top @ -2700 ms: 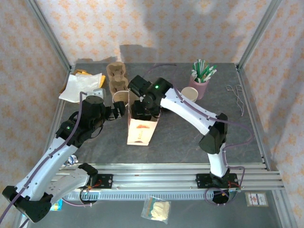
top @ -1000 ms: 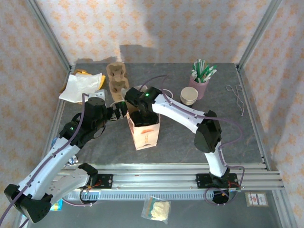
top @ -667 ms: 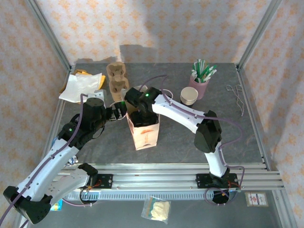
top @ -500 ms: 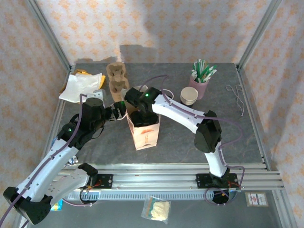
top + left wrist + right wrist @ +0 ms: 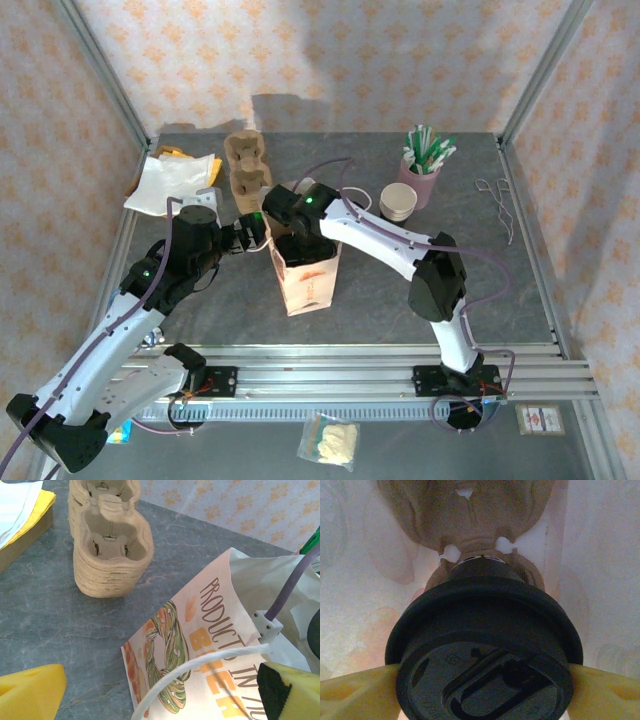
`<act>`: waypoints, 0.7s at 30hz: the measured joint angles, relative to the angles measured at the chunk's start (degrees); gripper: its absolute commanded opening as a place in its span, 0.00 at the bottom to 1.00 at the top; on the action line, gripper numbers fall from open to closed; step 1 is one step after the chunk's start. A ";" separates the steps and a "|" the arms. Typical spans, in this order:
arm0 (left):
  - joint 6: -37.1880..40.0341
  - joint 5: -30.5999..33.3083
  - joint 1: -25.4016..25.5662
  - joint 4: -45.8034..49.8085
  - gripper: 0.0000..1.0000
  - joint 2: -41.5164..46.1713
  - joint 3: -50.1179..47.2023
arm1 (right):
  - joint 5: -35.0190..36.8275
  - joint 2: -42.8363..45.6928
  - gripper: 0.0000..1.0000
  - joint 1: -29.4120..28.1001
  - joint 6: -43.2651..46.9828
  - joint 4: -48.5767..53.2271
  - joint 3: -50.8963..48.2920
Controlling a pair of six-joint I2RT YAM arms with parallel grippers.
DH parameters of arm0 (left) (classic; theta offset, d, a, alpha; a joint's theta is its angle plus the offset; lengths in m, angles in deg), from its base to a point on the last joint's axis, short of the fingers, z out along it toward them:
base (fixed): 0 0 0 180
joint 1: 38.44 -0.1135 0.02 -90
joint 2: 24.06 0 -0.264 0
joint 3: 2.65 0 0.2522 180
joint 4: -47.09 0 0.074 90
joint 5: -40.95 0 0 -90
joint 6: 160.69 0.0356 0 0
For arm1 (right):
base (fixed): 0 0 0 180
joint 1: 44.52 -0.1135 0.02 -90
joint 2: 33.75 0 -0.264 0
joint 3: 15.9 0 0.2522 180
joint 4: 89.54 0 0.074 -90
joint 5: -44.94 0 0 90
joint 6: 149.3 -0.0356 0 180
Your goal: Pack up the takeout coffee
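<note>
The left gripper [image 5: 252, 232] has barely shifted. It has edged a touch closer to the rim of the paper bag [image 5: 306, 277], and its jaws stand wide apart. In the left wrist view one yellow pad [image 5: 30, 690] sits on each side of the bag's printed face, with the white string handle [image 5: 200, 665] looping between them and nothing clamped. The stack of pulp trays [image 5: 107, 545] is well behind it on the surface [image 5: 400, 290].

The bag has changed little. Earlier it stood upright between the arms; now it still stands in much the same spot, with its mouth open.

The right gripper [image 5: 293, 232] hovered over the bag earlier and has since gone down into its mouth. The right wrist view looks down inside the bag, where the takeout coffee [image 5: 485, 650] is seated, black lid up, in a brown pulp holder [image 5: 470, 510] at the bottom. The right gripper's pads [image 5: 355, 695] flank the lid's rim on both sides. Whether they are pressing it or have just let go cannot be told.

My judgement is that the cup has been delivered. What remains is a clean release and a lift-out that doesn't drag the lid or the bag's wall.
</note>
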 measured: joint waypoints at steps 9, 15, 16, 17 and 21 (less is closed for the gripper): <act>0.02 -0.02 0.00 0.00 0.99 -0.04 0.00 | 1.88 -0.02 1.00 0.00 0.35 1.62 0.59; 0.02 -0.02 0.00 0.00 0.99 -0.04 0.15 | 2.34 -0.02 1.00 0.00 0.37 1.95 0.90; 0.02 -0.02 0.00 0.00 0.99 -0.04 0.28 | 2.36 -0.02 1.00 0.00 0.35 2.05 1.09; 0.02 -0.02 0.00 0.00 0.99 -0.04 0.33 | 2.47 -0.02 1.00 0.00 0.35 2.08 1.33; 0.02 -0.02 0.00 0.00 0.99 -0.09 0.42 | 2.86 -0.02 1.00 0.00 0.37 2.05 2.32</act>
